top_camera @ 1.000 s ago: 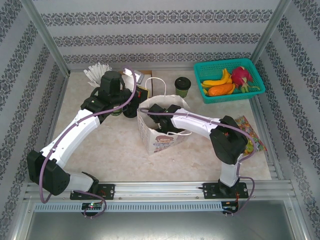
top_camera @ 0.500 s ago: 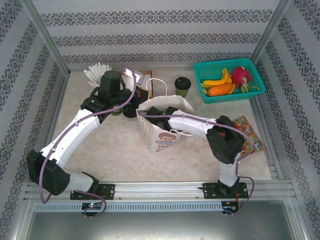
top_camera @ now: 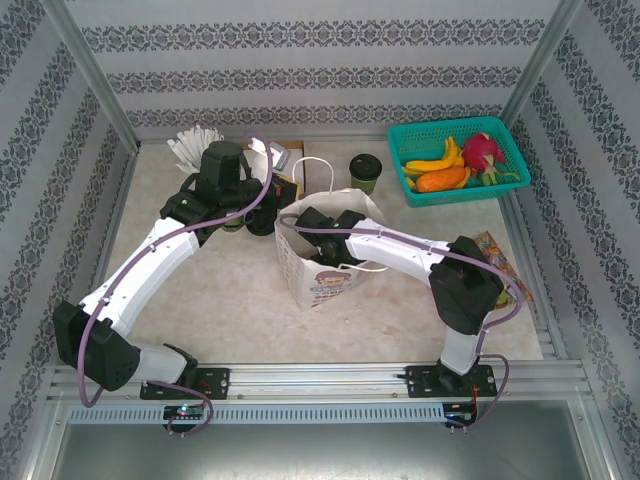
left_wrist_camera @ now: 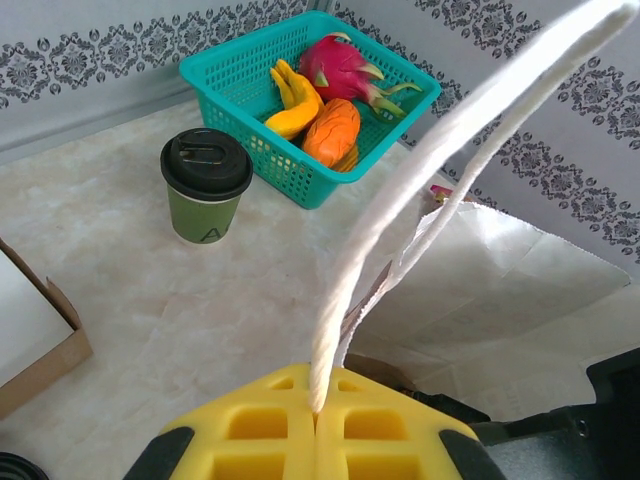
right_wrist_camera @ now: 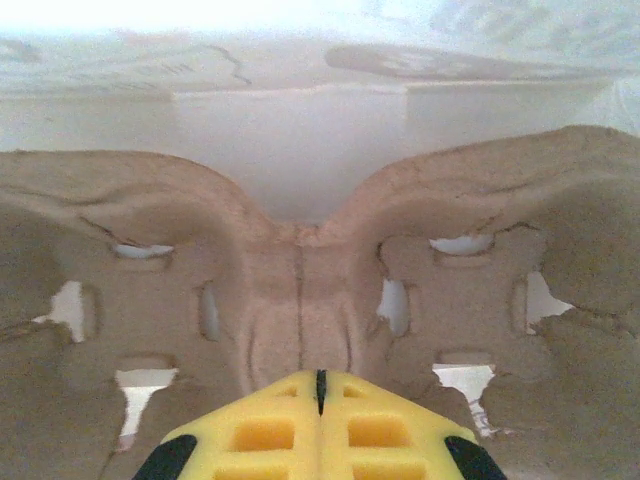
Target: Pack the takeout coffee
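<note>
The takeout coffee stands upright on the desk in the upper middle of the top view. It is outside the paper bag, and the teal fruit basket is near it on the right. It has not been packed yet.

The left tool is pinched together on the bag's white rope handle, so the bag is held up and open. The right tool is down inside the bag. Its yellow fingers are pressed together on the middle ridge of a brown cardboard cup tray.

The step in hand seems to be the setting of the tray in the bottom of the bag, so that the cup can be given a safe seat.

Next, the tray would have to be let go and the right tool lifted out of the bag without the paper being snagged. Then the cup would have to be held round its green side, kept upright, and lowered into a hole in the tray while the handle is held.
</note>
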Controlling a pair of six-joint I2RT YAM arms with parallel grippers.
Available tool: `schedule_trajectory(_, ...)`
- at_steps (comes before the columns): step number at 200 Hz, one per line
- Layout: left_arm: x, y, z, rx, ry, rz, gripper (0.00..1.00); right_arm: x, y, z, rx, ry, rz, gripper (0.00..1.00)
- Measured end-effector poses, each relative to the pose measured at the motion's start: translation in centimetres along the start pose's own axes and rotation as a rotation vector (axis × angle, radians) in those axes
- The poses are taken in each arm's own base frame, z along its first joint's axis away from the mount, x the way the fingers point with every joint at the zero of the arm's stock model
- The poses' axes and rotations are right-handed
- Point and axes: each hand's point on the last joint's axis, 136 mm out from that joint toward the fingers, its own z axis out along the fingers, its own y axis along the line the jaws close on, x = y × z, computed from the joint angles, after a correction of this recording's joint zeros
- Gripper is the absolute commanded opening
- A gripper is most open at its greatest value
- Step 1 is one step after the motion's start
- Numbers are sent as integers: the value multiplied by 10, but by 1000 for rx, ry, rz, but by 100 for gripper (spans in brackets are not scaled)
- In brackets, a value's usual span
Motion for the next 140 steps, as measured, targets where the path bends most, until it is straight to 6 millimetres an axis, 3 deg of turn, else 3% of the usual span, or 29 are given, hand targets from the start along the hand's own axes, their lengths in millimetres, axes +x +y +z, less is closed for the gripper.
schedule_trajectory(36, 0, 0, 0, 0, 1, 0, 0, 7, -7, 26, 64, 54, 6, 8)
schedule_trajectory(140, -4, -3, -4, 7, 4, 2, 0, -2, -4, 15, 61, 15, 10, 14)
